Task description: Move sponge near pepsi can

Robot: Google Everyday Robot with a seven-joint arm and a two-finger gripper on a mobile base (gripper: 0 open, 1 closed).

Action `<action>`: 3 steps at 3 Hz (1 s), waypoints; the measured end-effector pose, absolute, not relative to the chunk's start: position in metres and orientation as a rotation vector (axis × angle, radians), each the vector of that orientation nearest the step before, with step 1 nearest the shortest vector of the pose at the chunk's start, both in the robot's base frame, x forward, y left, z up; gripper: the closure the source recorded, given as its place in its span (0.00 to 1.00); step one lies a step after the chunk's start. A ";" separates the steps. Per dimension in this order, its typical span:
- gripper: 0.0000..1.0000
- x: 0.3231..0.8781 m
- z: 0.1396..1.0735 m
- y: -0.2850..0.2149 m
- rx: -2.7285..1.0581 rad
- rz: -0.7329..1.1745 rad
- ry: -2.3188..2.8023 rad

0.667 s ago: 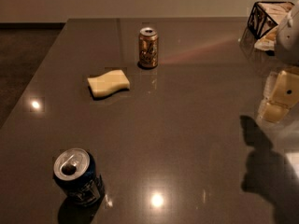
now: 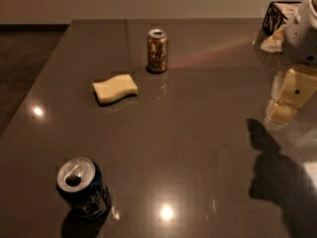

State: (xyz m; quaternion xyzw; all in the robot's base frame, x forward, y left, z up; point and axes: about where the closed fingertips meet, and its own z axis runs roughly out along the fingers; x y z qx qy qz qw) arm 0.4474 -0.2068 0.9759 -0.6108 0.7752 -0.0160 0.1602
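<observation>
Held at the 3 o'clock edge of the view, the gripper [image 2: 285,100] is seen above the dark table [image 2: 198,133], with nothing carried in it. Whether it is spread or pressed together cannot be told. Its shadow [image 2: 277,180] is cast on the table toward 6 o'clock.

From the gripper, the sponge [image 2: 115,89] is found at roughly 9 o'clock, well apart, with open table between them. The sponge is laid flat, and its long axis is run almost along the 9-to-3 line, so it is pointed nearly end-on toward the gripper. A grasp across its short width is judged to be the easier one.

A gold-brown can [image 2: 157,50] is stood upright near the sponge at about 1 o'clock from it, apart from it and not touching.

The pepsi can [image 2: 81,187] is placed upright at about 7 o'clock from the sponge, well apart, close to the near edge of the table. The sponge has not yet been picked up. Once it is grasped, a carry toward 7 o'clock is judged to be needed.
</observation>
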 end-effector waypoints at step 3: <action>0.00 0.507 0.943 -0.097 -1.768 0.202 2.098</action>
